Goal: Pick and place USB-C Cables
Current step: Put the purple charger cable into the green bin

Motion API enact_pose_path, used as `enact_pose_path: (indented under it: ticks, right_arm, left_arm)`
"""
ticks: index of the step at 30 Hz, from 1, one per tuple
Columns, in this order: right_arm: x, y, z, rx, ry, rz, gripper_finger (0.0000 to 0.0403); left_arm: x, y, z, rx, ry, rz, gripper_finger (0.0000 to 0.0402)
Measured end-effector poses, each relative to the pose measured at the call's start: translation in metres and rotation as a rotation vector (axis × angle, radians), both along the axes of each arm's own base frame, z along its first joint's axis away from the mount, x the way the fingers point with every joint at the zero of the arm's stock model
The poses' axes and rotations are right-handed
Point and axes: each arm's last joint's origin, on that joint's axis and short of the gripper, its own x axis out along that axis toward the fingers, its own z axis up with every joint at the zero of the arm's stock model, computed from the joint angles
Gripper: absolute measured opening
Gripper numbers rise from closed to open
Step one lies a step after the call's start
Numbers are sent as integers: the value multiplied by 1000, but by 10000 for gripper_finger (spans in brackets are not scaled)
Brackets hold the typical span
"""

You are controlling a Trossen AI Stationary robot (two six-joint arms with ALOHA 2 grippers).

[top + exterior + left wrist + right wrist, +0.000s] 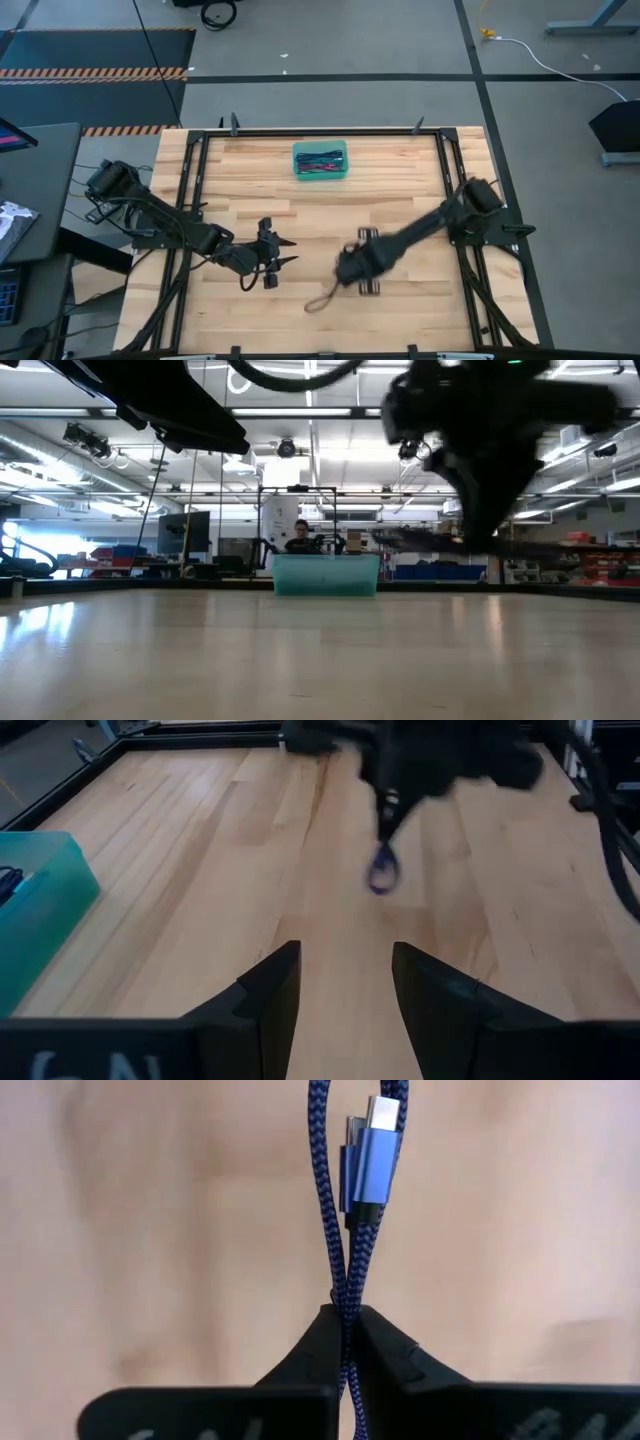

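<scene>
A dark blue braided USB-C cable point(345, 1230) with a blue metal plug point(370, 1165) is held in my right gripper point(345, 1312), which is shut on it over the table's middle near part point(345, 272). The cable's loop point(320, 298) hangs below it and shows in the left wrist view point(381, 875). The teal tray point(320, 160) stands near the far edge with several other cable bundles inside. My left gripper point(283, 252) is open and hovers left of the right one, touching nothing point(345, 970). My right gripper pinches two strands of the blue cable point(347, 1295) between its two fingertips, coming from above and pointing down. The strands run along the fingers, and the plug sits just beyond the tips. The rest of the cable hangs as a slack loop point(381, 878) below the fingers.
A black metal frame point(190, 200) borders the wooden table top on the left, right and far sides. Bare wood lies between the grippers and the teal tray point(40, 910). In the low view a person point(300, 538) sits far behind the tray point(325, 575).
</scene>
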Motion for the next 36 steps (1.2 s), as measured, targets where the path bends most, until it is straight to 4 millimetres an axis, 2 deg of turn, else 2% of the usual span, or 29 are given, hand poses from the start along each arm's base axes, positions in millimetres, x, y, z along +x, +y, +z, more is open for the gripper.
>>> enact_pose_path:
  ticks: [7, 10, 14, 18, 23, 26, 31, 36]
  right_arm:
    - [14, -97, 54, -28, -178, -24, 16]
    - [17, -139, 67, -42, -242, 7, 16]
    - [19, -190, 74, -56, -303, 42, 16]
    - [28, -228, 81, -95, -354, 115, 16]
    - [49, -264, 91, -118, -471, 181, 16]
    - [61, -284, 87, -110, -458, 194, 16]
    - [79, -315, 58, -66, -336, 197, 16]
    - [91, -337, 32, -17, -225, 179, 16]
  left_arm:
    - [-3, -6, 0, -10, -5, -11, 166]
    - [-4, -6, 0, -5, -9, -3, 166]
    - [-4, -6, 0, -1, -12, 6, 166]
    - [-3, -5, 1, 2, -15, 14, 166]
    - [-3, -4, 1, 19, -25, 45, 166]
    - [-3, -4, 1, 20, -26, 46, 166]
    - [-2, -3, 1, 22, -26, 55, 166]
    - [-2, -3, 1, 23, -26, 55, 166]
